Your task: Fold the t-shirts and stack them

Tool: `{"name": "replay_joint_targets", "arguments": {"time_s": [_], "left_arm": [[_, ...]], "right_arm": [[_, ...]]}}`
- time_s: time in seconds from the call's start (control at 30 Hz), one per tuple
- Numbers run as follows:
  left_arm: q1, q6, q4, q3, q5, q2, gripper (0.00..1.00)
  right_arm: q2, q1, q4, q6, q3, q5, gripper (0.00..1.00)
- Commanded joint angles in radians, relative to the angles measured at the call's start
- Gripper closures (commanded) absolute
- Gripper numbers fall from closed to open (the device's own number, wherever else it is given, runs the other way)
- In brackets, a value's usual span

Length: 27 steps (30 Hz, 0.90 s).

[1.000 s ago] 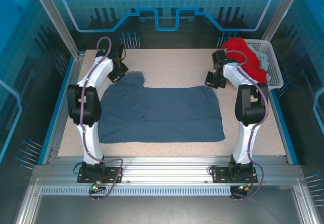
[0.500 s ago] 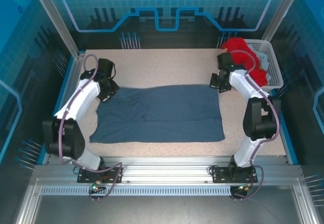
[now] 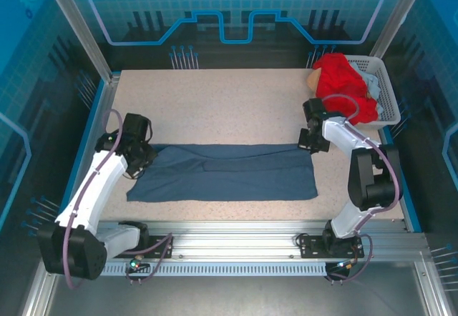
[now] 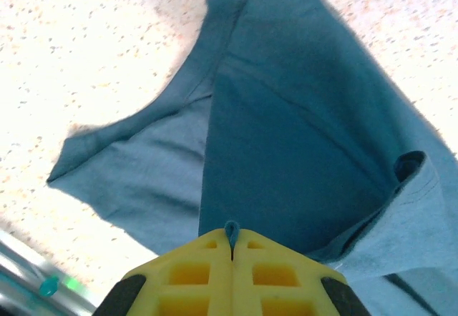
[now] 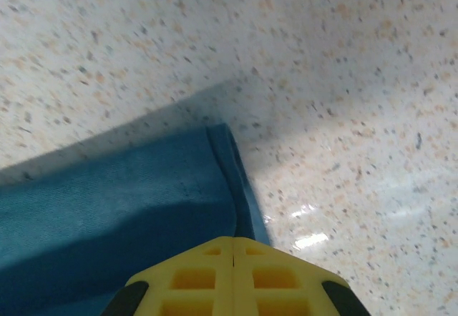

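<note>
Speckled counter (image 3: pixel 229 101) inside a blue-lit enclosure; aluminium rail (image 3: pixel 236 239) along the near edge.

Just beyond the rail, the slate-blue t-shirt (image 3: pixel 229 176) is laid as a long band across the near half of the counter. Its far part is doubled over toward the near hem.

Left end is held by the left pincer (image 3: pixel 137 160). In the left wrist view its fingers are pressed together, with a small tuck of cloth nipped between them. A sleeve (image 4: pixel 122 173) is seen spread beneath the fold.

Right far corner is met by the right pincer (image 3: pixel 312 143). Its fingers are closed flush and the hem runs under their tips, so a grip on the cloth is judged likely.

Step in hand is judged to be the first lengthwise fold, the carried edge nearly down. Next move calls for both ends to be lowered level, aligned with the near hem, and released together.

Near hem lies close to the rail, so little room is offered there. Far half of the counter is open.

At the far right corner, the red t-shirt (image 3: pixel 345 80) is heaped in the white basket (image 3: pixel 387 101), not yet folded.
</note>
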Motion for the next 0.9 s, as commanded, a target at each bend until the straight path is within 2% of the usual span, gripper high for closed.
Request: {"name": "replay_joint_targets", "arguments": {"time_s": [0.0,0.37,0.87], "left_arm": [[0.001,-0.031,-0.073,-0.043,-0.032,-0.047,1.00],[0.001,-0.013,-0.117,-0.092,-0.036,-0.112,1.00],[-0.013,-0.128,-0.132,-0.204,0.015,-0.163,1.00]], "right_arm": [[-0.040,0.015,-0.032,0.030,-0.035,0.055,1.00],[-0.067,0.063,-0.054,0.049,-0.078,0.091,1.00],[-0.059,0.068,-0.087,0.085,-0.095,0.147,1.00]]}}
